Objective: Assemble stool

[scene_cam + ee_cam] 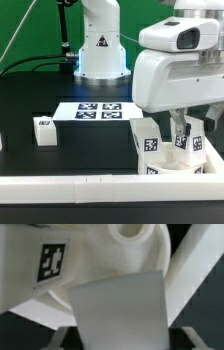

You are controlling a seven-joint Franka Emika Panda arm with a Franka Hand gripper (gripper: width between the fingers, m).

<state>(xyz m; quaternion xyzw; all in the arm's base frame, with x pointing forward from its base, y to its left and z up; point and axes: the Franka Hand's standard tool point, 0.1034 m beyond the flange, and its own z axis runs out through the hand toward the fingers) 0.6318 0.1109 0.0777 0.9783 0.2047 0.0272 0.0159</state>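
Note:
The white round seat [156, 150] stands at the exterior view's right, just behind the front wall, with tags on its side. My gripper [183, 138] is right over it, shut on a white block leg [120, 305] that it holds against the seat. In the wrist view the leg fills the gap between both fingers [62, 340], and behind it are another leg's tagged side [52, 260] and a round hole [132, 234]. A second leg [44, 130] stands alone on the black table at the left. A third leg stands in the seat, just left of the held one.
The marker board [98, 110] lies flat mid-table in front of the robot base [100, 50]. The long white border wall [80, 186] runs along the front. A small white piece [2, 141] shows at the far left edge.

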